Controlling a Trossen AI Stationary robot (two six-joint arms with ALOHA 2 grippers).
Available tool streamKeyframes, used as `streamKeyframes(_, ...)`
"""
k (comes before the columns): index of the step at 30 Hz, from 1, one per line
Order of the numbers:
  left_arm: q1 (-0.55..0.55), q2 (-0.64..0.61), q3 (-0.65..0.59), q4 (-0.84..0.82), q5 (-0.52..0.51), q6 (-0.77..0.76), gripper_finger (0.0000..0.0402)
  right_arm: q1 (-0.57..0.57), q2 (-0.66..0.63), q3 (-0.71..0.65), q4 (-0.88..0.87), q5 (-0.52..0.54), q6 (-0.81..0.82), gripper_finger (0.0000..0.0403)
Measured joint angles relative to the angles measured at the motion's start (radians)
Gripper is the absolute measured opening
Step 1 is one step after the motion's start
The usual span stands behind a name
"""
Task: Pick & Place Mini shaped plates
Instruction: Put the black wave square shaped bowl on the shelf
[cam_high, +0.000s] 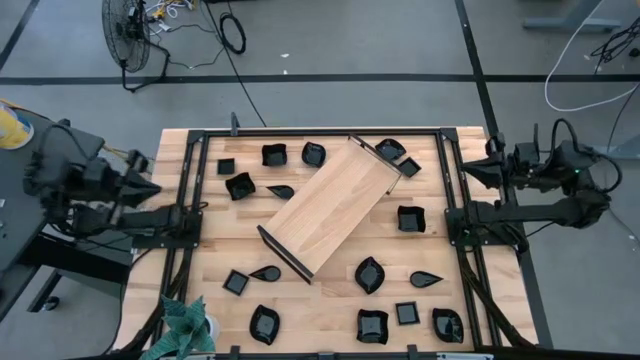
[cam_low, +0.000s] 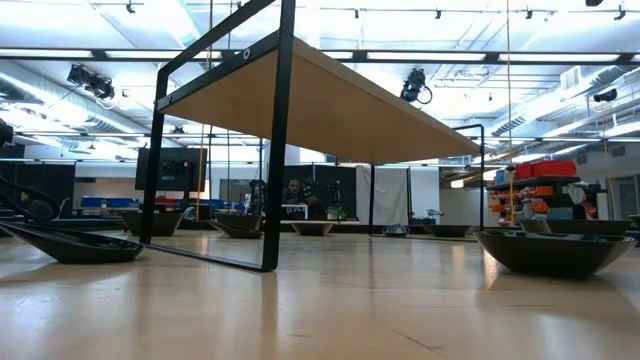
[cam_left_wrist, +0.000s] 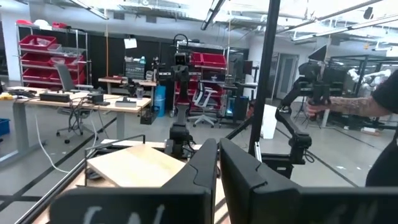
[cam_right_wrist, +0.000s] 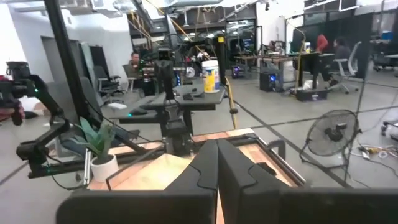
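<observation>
Several mini shaped plates, small glossy black dishes, lie scattered on the wooden table: one wavy-rimmed (cam_high: 240, 185) at the far left, a square one (cam_high: 410, 218) at the right, a leaf-shaped one (cam_high: 369, 274) toward the near side. In the low view two of them (cam_low: 80, 243) (cam_low: 555, 250) rest on their bases. My left gripper (cam_high: 150, 185) (cam_left_wrist: 217, 165) hangs shut over the table's left edge, pointing level across the table. At the right edge my right gripper (cam_high: 470, 170) (cam_right_wrist: 217, 163) is shut as well, pointing level toward the left. Neither holds anything.
A long light-wood shelf with black wire legs stands slantwise in the middle, among the plates. A black frame (cam_high: 320, 131) borders the table. A potted plant (cam_high: 185, 325) stands at the near left corner. A person's arm (cam_left_wrist: 348, 106) shows beyond the table.
</observation>
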Motion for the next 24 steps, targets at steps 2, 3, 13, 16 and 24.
streamKeyframes(2,0.0,0.0,0.058,-0.08,-0.001,0.017,0.0025,0.0,0.0,0.017,-0.04,0.016,0.0,0.0002)
streamKeyframes(3,0.0,0.0,0.084,-0.117,-0.003,0.021,0.0025,0.0,0.0,0.025,-0.062,0.018,0.0,0.0002)
streamKeyframes(13,-0.002,0.0,0.268,-0.42,-0.036,0.054,0.0025,0.0,0.0,0.041,-0.146,0.024,-0.036,0.0002)
streamKeyframes(16,-0.003,0.0,0.32,-0.46,-0.043,0.054,0.0025,0.0,0.0,0.041,-0.148,0.046,-0.046,0.0002)
streamKeyframes(24,-0.003,0.0,0.414,-0.515,-0.044,0.056,0.0025,0.0,0.0,0.041,-0.154,0.046,-0.058,0.0002)
